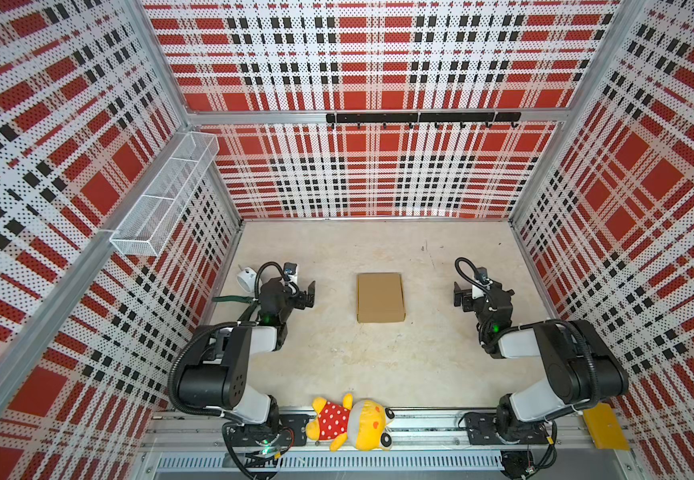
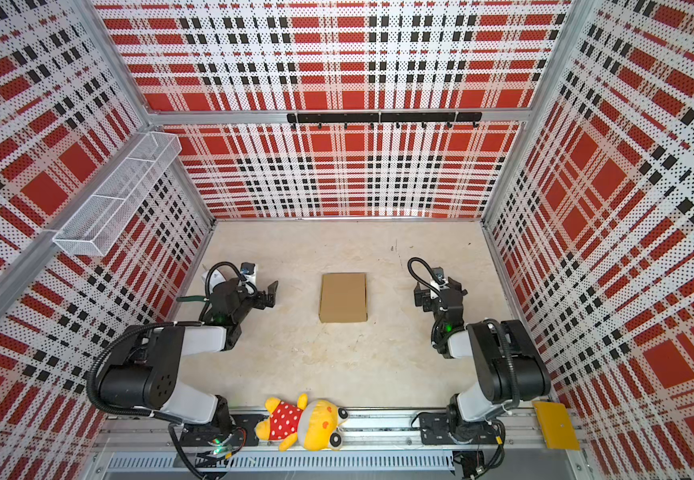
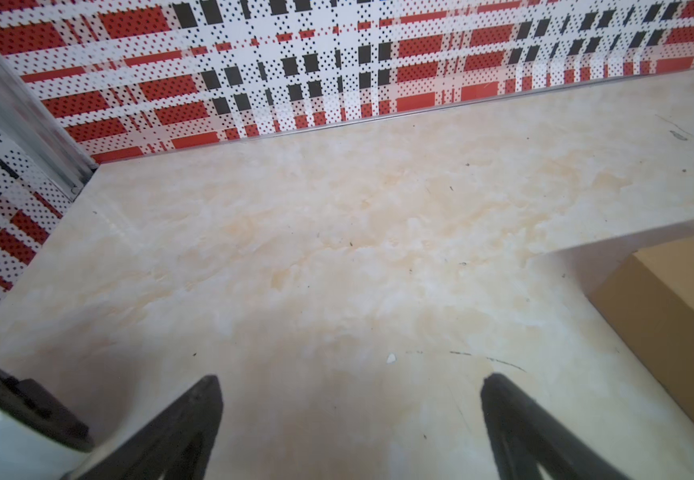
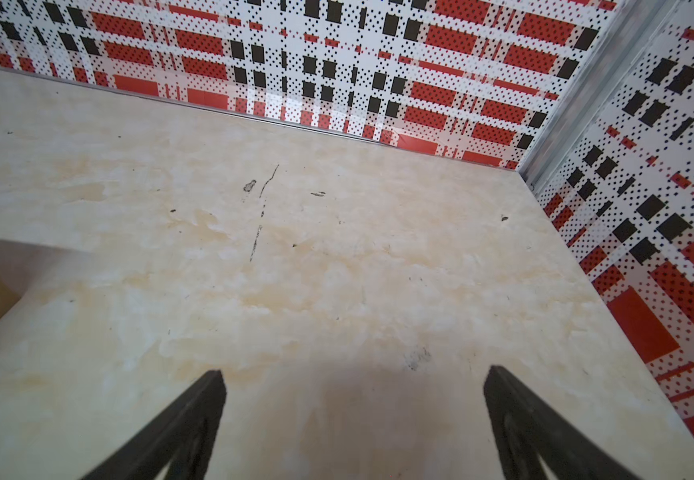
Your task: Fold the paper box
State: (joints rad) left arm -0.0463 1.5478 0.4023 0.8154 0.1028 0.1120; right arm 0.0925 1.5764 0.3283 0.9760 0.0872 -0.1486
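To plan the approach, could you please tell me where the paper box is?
In both top views the paper box lies on the table, between the left arm and right arm, touching neither.

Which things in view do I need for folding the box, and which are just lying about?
For the job: box, closed, in the middle; left gripper and right gripper, both open, either side of it.
Lying about: plush toy; yellow plate; white round thing behind the left gripper; wire basket; hook rail.
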